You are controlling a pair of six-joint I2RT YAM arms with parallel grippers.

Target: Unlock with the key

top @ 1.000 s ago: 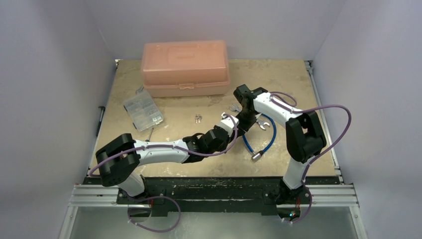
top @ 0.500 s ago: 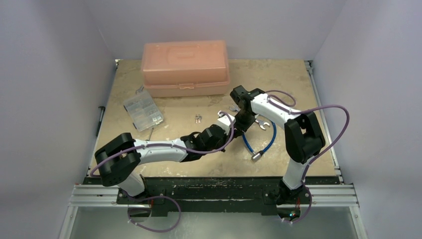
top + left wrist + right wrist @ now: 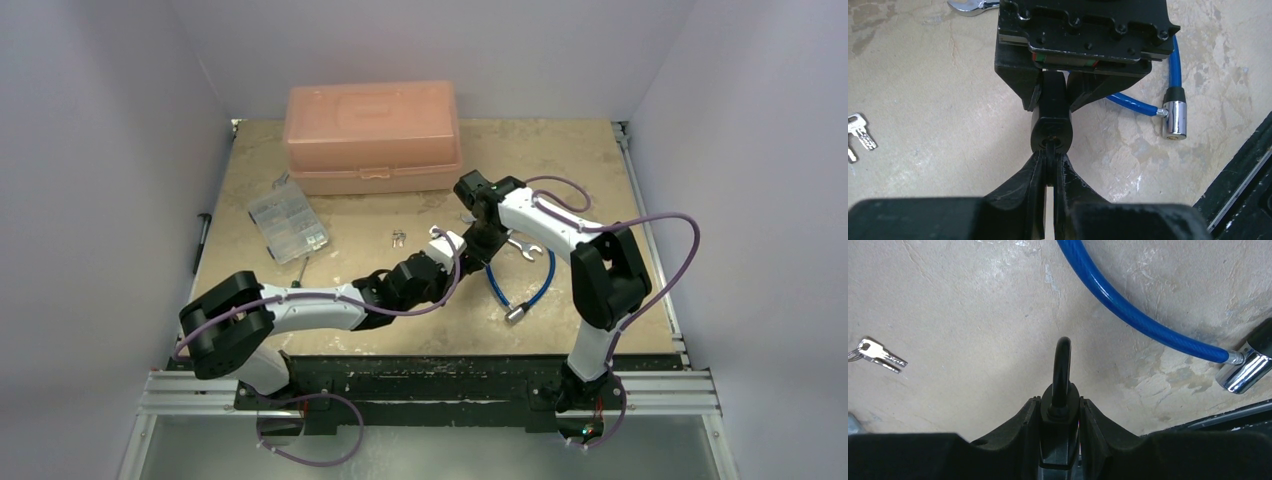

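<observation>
My right gripper (image 3: 1060, 407) is shut on the black padlock (image 3: 1060, 405), its shackle (image 3: 1062, 365) pointing away from the wrist over the table. In the left wrist view the padlock (image 3: 1050, 125) hangs from the right gripper with its keyhole end facing me. My left gripper (image 3: 1049, 159) is shut on the key (image 3: 1050, 152), held edge-on, its black head between my fingers and its blade in the keyhole. In the top view the two grippers meet at mid-table, the left (image 3: 447, 247) and the right (image 3: 478, 240).
A blue cable lock (image 3: 530, 275) with a chrome end (image 3: 1174, 119) lies to the right. A bunch of bare silver keys (image 3: 398, 238) lies to the left. A silver wrench (image 3: 522, 247), a clear parts box (image 3: 287, 221) and a salmon toolbox (image 3: 372, 135) stand further back.
Both grippers have shifted left and a little back together, still joined at the padlock. The left arm has swung further left at its base.
</observation>
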